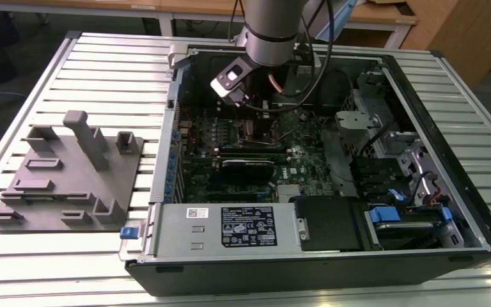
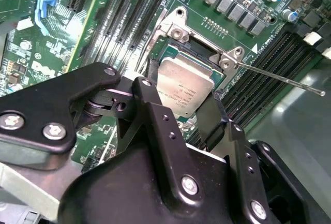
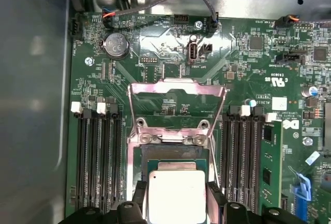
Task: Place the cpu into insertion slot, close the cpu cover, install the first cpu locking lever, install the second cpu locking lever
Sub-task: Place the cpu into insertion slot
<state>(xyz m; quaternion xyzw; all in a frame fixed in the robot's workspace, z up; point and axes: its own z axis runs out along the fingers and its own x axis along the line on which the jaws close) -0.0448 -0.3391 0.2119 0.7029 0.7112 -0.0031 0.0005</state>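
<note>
My gripper [image 1: 258, 123] hangs inside the open computer case over the green motherboard [image 1: 296, 169]. In both wrist views its black fingers [image 3: 138, 203] flank the cpu [image 3: 177, 198], a silvery-grey square chip, and press on two opposite edges. My gripper [image 2: 182, 91] holds the cpu [image 2: 186, 81] just above the insertion slot [image 3: 173, 157], slightly off its centre. The cpu cover [image 3: 176, 84] is flipped open behind the slot, with the board showing through its window. One thin locking lever [image 2: 279, 77] sticks out sideways, released.
Long black memory slots [image 3: 98, 157] run along both sides of the socket [image 3: 243, 157]. A coin battery [image 3: 116, 44] and cables sit beyond the cover. The power supply [image 1: 228, 227] and drive bays [image 1: 399, 217] fill the case front. A grey fixture plate [image 1: 66, 173] lies on the table.
</note>
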